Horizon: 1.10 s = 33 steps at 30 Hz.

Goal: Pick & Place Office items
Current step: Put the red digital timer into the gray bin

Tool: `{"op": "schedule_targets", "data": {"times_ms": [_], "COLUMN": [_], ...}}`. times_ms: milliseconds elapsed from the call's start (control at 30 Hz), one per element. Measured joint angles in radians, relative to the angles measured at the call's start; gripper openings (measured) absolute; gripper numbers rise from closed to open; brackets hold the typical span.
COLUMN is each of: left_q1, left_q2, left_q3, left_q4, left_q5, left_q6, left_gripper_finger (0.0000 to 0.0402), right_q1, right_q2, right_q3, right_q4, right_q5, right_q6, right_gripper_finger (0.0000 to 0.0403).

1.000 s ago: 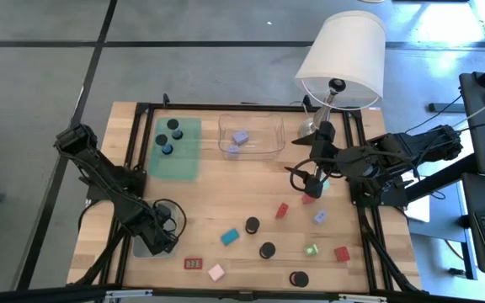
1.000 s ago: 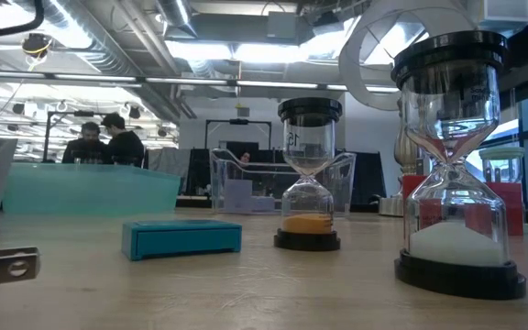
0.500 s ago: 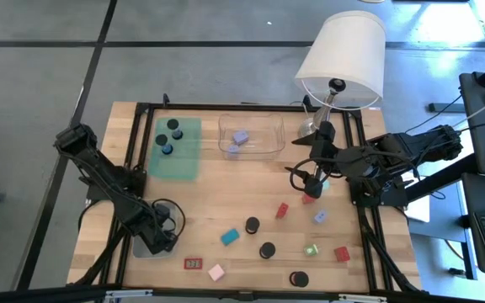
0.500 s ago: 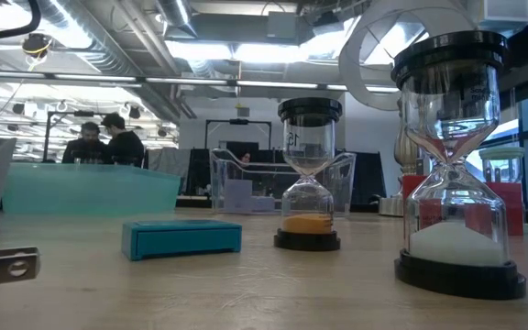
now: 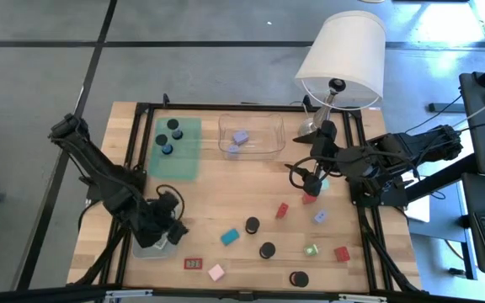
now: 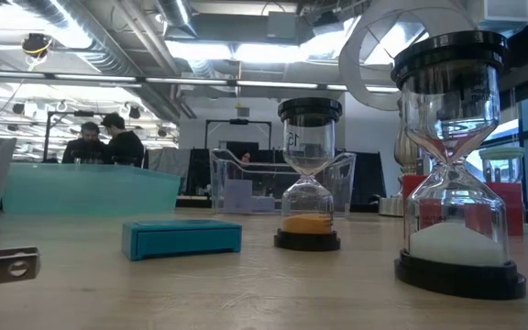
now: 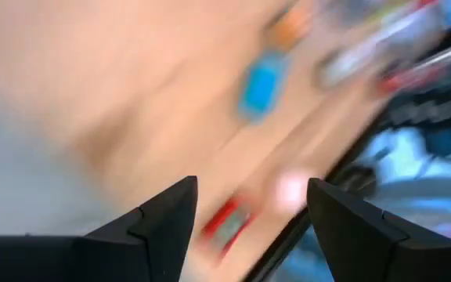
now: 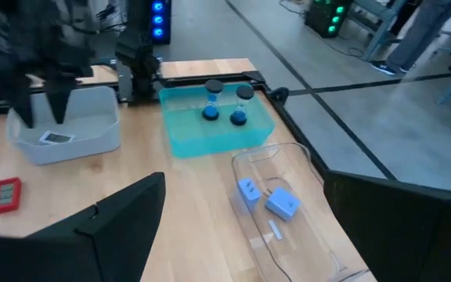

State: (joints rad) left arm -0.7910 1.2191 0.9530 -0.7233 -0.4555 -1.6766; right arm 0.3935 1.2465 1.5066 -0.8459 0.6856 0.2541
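Blurred by motion throughout the left wrist view: teal block (image 7: 261, 81) and red labelled rectangle (image 7: 227, 225) mere smears. Hidden under left arm from above: much of grey tray (image 5: 148, 248). Cut off at low view's left edge: metallic piece (image 6: 3, 265), unidentifiable

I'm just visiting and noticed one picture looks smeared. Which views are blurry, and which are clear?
Left wrist view: streaked with motion blur, though the left gripper shows open, dark fingers apart. Right wrist view: fairly clear, showing the teal plastic tray and grey plastic bin. Low view: sharp up close on the white-sand hourglass, with bright ceiling lights behind. High view: evenly lit.
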Motion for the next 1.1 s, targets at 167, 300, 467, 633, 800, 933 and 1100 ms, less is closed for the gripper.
{"op": "schedule_targets", "data": {"times_ms": [167,300,467,633,800,933,1100], "left_q1": [0.000,0.001,0.011,0.015,0.012,0.005,0.012], "left_q2": [0.068,0.158,0.257,0.317,0.364,0.389,0.378], "left_q3": [0.047,0.047,0.047,0.047,0.047,0.047,0.047], "left_q4": [0.211,0.412,0.560,0.563,0.539,0.483,0.373], "left_q5": [-0.239,-0.228,-0.125,0.002,0.151,0.239,0.281], "left_q6": [0.452,0.835,0.969,0.973,0.957,0.971,1.077], "left_gripper_finger": [0.0237,0.0237,0.0237,0.0237,0.0237,0.0237,0.0237], "right_q1": [0.000,0.001,-0.001,-0.001,-0.001,-0.001,-0.001], "right_q2": [0.000,0.000,0.000,0.000,0.000,0.000,0.000], "right_q3": [0.000,0.000,0.000,0.000,0.000,0.000,0.000], "right_q4": [0.000,0.000,0.000,0.000,0.000,0.000,0.000], "right_q5": [0.004,0.013,0.006,-0.022,-0.077,-0.136,-0.193], "right_q6": [0.014,0.024,-0.113,-0.145,-0.147,-0.147,-0.148], "right_gripper_finger": [0.0351,0.0351,0.0351,0.0351,0.0351,0.0351,0.0351]}}
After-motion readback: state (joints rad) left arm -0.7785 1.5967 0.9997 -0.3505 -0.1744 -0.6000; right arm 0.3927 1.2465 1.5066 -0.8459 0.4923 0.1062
